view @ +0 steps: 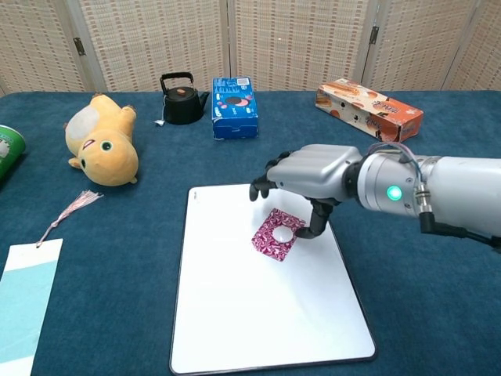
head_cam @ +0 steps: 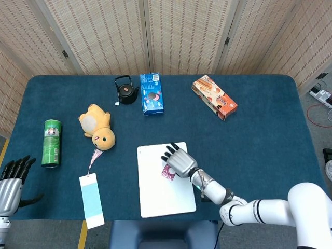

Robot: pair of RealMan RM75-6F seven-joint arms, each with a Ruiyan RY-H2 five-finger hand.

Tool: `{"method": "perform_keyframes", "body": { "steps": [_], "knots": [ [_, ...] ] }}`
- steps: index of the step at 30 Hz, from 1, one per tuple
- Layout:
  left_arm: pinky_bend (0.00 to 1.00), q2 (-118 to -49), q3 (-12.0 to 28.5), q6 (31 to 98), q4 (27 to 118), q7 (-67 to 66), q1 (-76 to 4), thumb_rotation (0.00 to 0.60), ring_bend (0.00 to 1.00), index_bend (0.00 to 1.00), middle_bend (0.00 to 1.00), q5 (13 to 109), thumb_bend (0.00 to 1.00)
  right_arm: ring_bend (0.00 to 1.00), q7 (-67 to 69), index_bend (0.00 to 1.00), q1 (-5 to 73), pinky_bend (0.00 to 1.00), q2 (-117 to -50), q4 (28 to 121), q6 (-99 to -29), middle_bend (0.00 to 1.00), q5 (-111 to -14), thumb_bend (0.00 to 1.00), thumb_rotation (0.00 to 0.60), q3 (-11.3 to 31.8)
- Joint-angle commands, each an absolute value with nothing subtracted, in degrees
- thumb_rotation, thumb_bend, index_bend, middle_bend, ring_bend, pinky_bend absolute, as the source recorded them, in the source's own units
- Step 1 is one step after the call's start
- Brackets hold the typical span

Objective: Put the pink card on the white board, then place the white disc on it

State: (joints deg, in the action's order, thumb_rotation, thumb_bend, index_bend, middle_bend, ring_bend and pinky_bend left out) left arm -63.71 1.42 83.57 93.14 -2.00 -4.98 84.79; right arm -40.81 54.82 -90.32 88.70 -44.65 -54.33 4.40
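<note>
Starting at the far left of the table (head_cam: 270, 129), the left hand (head_cam: 11, 184) hangs off the near edge with its fingers spread and nothing in them. Next comes a green can (head_cam: 51, 143) whose label is too small to read, then a pale blue bookmark (head_cam: 91, 199) with a pink tassel, a yellow plush toy (view: 102, 139), a black teapot (view: 181, 99) and a blue biscuit box (view: 235, 106); its print cannot be made out.

The white board (view: 258, 313) lies flat near the front edge, and the pink card (view: 270, 239) rests on its upper middle, patterned and slightly turned. It looks like thin paper: light, limp, and likely to slide on the smooth board if nudged. The white disc (view: 283, 233) sits on the card, small, flat and rigid by the look of it, probably light; a pinch across its rim would be the sensible hold, since its low profile gives little else to grasp.

The right hand (view: 309, 176) arches over the card with fingers extended; the thumb curls down close beside the disc. The disc appears to lie free on the card, so I judge the hand loosened and holding nothing.

Further right, an orange snack box (view: 368, 110) lies at an angle, its lettering illegible.
</note>
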Motion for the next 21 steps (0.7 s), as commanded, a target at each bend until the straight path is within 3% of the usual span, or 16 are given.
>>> {"method": "perform_keyframes", "body": {
  "steps": [1,17,21],
  "knots": [
    [0.00,-63.6,1.7,83.7,93.2,-1.9,-5.1,0.600,0.09,0.12,0.07,84.9,0.13,0.05,-37.5,0.16,51.6,0.02,-86.3,92.5,-49.6,0.21,-58.0,0.35,0.600,3.7],
    [0.00,-66.2,2.7,83.7,93.7,-5.8,-6.6,0.600,0.09,0.11,0.07,85.5,0.13,0.00,-18.7,0.12,27.3,0.00,-63.9,101.6,-79.2,0.09,-77.9,0.35,0.600,-5.7],
    [0.00,-66.9,2.9,84.7,94.4,-7.2,-6.4,0.600,0.09,0.11,0.07,85.6,0.13,0.00,-14.8,0.12,21.3,0.00,-61.2,101.6,-85.2,0.07,-81.1,0.35,0.600,-7.8]
  ]
}}
